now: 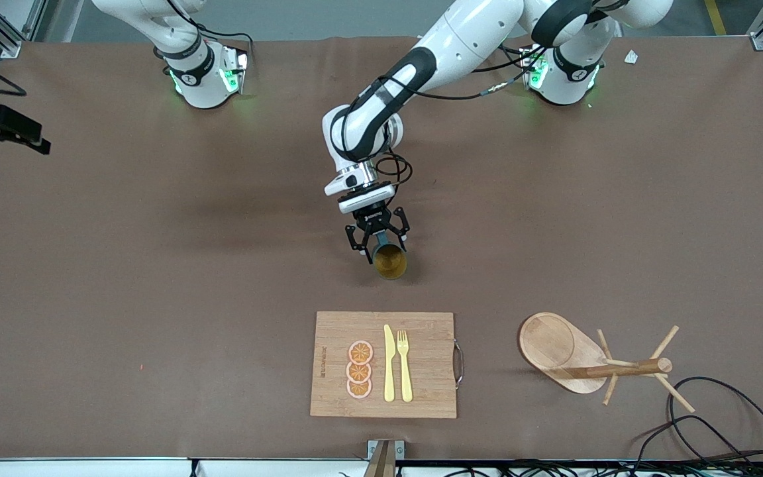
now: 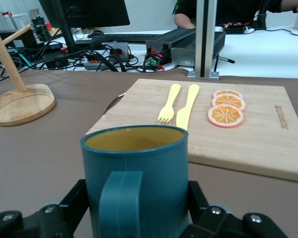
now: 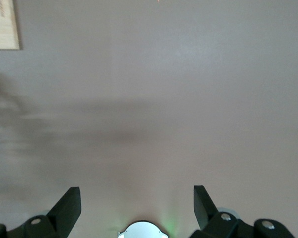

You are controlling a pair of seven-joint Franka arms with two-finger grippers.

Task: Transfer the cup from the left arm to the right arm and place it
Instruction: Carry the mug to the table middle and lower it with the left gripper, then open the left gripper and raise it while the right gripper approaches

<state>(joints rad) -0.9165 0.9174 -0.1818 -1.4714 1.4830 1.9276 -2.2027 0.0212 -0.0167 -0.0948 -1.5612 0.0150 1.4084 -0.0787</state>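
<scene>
The dark teal cup [image 1: 389, 262] with a mustard-yellow inside is upright at the middle of the table, with my left gripper [image 1: 381, 246] shut on its sides. In the left wrist view the cup [image 2: 154, 168] fills the foreground with its handle facing the camera. The black fingers [image 2: 74, 203] press on both of its sides. I cannot tell whether its base touches the table. My right gripper [image 3: 136, 191] is open and empty over bare brown table near its own base. It shows in the front view.
A wooden cutting board [image 1: 421, 391] with orange slices [image 1: 359, 370], a yellow knife [image 1: 389, 364] and a fork [image 1: 405, 364] lies nearer the front camera than the cup. A wooden peg rack [image 1: 587, 361] lies toward the left arm's end. Cables [image 1: 719, 424] trail beside it.
</scene>
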